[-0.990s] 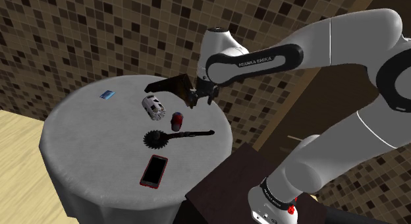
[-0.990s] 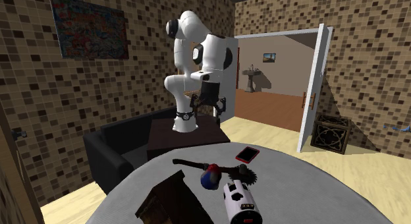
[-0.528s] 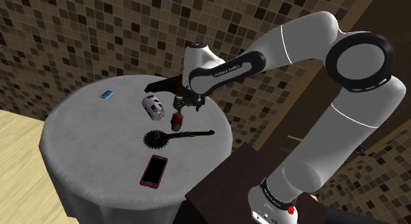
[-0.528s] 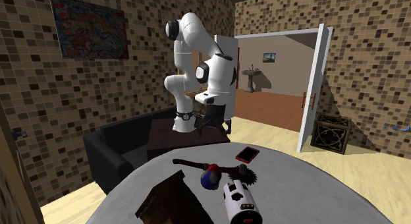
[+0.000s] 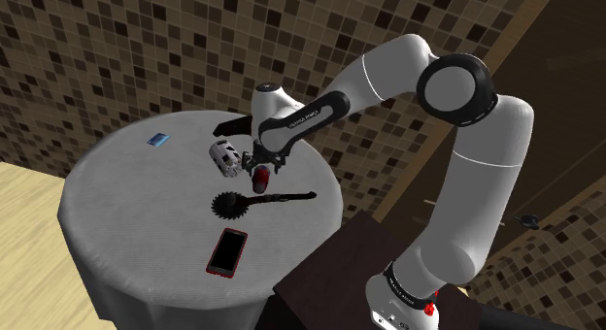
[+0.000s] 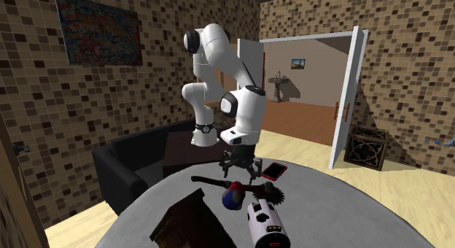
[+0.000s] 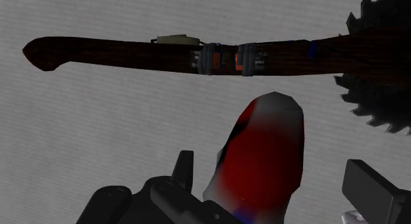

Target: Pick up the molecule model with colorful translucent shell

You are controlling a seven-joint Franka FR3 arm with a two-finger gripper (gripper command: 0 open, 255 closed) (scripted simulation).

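The arm is dropping lower than a second ago; its gripper (image 6: pixel 240 170) is hanging with fingers spread either side of the red-and-blue molecule model (image 7: pixel 263 157) lying on the tabletop (image 5: pixel 126 202). Clasping and lifting are still waiting.

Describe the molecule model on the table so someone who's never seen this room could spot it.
On the round grey-covered table, look near its middle, between the white cylinder and the long dark tool with a toothed wheel. The molecule model is the small rounded lump directly under the black gripper, the only thing there coloured red with blue and white patches.
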